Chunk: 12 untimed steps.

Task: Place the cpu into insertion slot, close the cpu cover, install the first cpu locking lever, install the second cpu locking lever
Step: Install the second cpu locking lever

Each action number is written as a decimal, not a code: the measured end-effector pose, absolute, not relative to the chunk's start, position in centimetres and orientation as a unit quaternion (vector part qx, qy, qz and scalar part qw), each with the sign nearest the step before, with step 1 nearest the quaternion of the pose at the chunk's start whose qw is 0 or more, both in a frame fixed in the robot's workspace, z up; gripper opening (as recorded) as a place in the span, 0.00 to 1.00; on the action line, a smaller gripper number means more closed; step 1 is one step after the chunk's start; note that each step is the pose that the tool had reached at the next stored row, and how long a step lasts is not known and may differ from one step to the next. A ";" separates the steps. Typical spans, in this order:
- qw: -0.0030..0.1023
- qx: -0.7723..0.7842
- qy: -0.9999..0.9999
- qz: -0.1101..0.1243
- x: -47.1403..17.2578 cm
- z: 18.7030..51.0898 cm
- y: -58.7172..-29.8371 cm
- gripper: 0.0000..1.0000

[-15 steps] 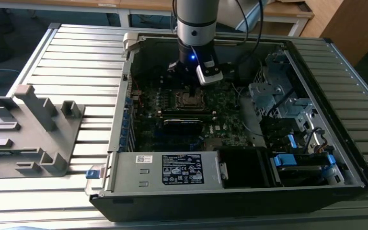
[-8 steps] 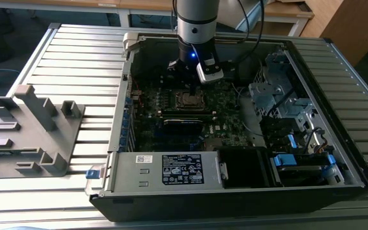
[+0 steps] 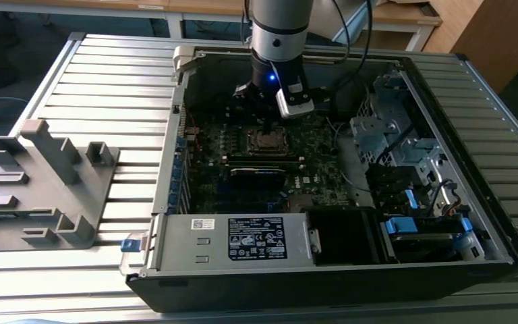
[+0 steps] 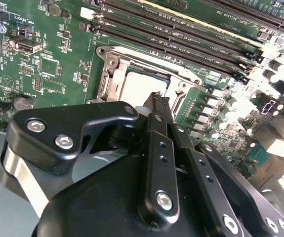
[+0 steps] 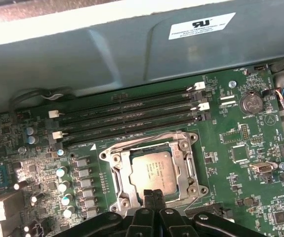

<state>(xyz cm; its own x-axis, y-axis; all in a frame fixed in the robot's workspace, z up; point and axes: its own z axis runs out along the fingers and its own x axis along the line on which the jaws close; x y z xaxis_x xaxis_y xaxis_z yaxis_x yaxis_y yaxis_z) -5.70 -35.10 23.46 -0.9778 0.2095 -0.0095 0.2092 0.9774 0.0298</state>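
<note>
The cpu (image 5: 151, 170) lies flat in the motherboard socket, its dull metal top showing through the window of the cpu cover (image 5: 119, 170). The silvery cover frame lies down around the chip. A thin wire lever (image 5: 137, 143) runs along the socket's side nearest the memory slots. My gripper (image 5: 153, 193) hangs just above the socket's edge, its fingers shut with nothing between them. In the second wrist view the gripper (image 4: 157, 98) tip overlaps the edge of the cpu (image 4: 139, 84) and cover (image 4: 113, 79). In the exterior view the gripper (image 3: 261, 115) stands over the cpu (image 3: 266, 141) inside the open case.
Memory slots (image 5: 132, 116) run beside the socket, with the case wall (image 5: 132, 54) just beyond. Capacitors (image 5: 62, 173) stand on one side of the socket. The power supply (image 3: 241, 236) and drive cage (image 3: 394, 135) crowd the case. A grey fixture (image 3: 43, 182) stands at the exterior view's left.
</note>
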 end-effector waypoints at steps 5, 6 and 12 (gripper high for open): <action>0.004 0.105 0.994 0.014 -5.7 23.5 -35.2 0.10; 0.004 0.105 0.994 0.014 -5.7 23.5 -35.2 0.10; 0.002 0.105 0.994 0.014 -5.6 23.4 -35.4 0.10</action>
<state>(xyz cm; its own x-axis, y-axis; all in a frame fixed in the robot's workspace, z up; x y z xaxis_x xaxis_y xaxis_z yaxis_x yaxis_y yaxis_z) -5.65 -35.36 23.45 -0.9778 0.2095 -0.0013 0.2094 0.9774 0.0283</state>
